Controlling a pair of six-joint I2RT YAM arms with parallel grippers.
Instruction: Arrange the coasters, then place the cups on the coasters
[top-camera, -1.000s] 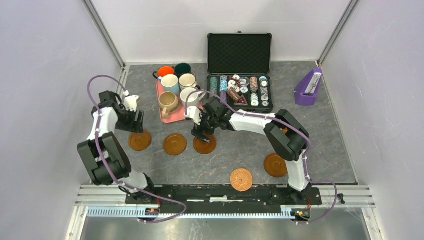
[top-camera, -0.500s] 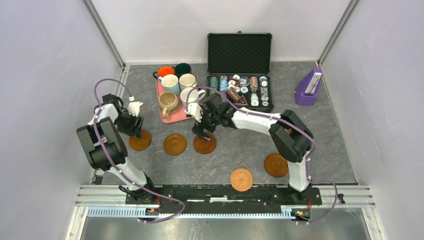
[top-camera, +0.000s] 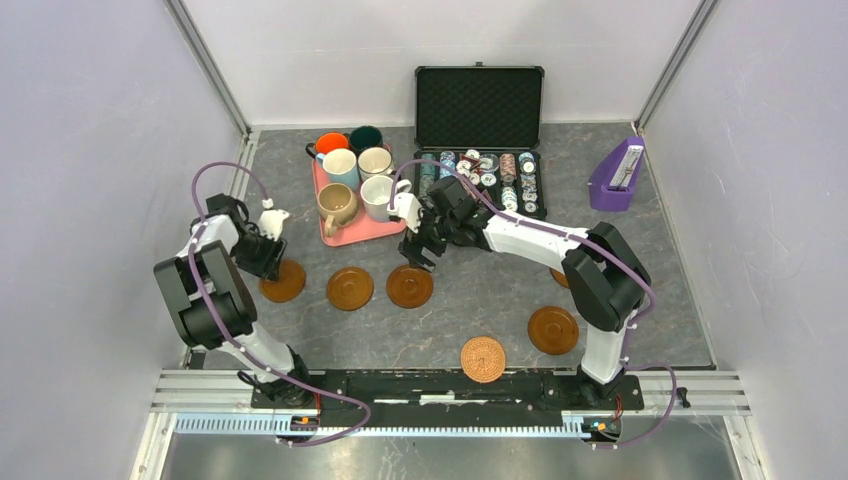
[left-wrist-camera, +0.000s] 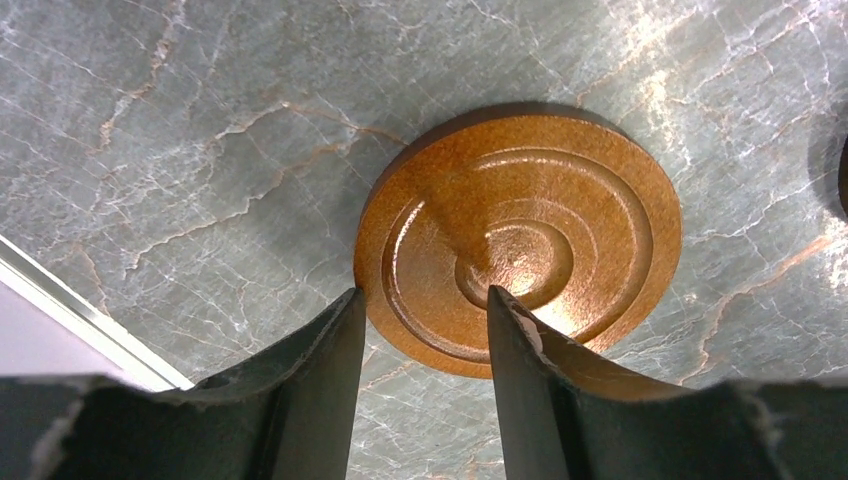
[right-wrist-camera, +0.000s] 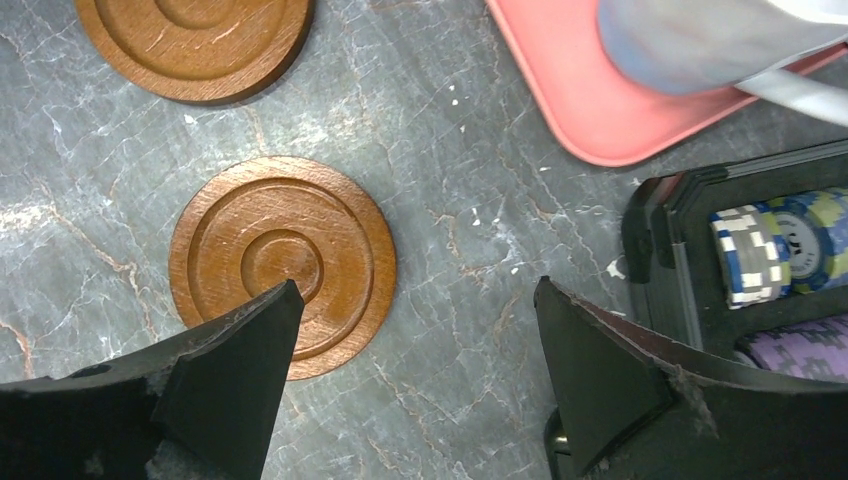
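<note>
Laid flat in a row just before the pink tray (top-camera: 350, 236) are the left coaster (top-camera: 283, 281), the middle coaster (top-camera: 350, 288) and the third coaster (top-camera: 410, 286), all glossy brown with concentric rings. A fourth brown coaster (top-camera: 553, 330) is set well to the right, and a tan woven coaster (top-camera: 483, 359) near the front edge. Packed upright on the tray are the orange mug (top-camera: 331, 144), dark green mug (top-camera: 366, 137), light blue mug (top-camera: 340, 166), dark-rimmed white mug (top-camera: 375, 161), tan mug (top-camera: 337, 202) and white mug (top-camera: 379, 195).

Bare grey marbled table (top-camera: 440, 325) is lying open toward the near edge; the pink tray (top-camera: 347, 237) packed with ceramic mugs (top-camera: 340, 165) and the open black chip case (top-camera: 478, 108) are crowding the far edge.
</note>
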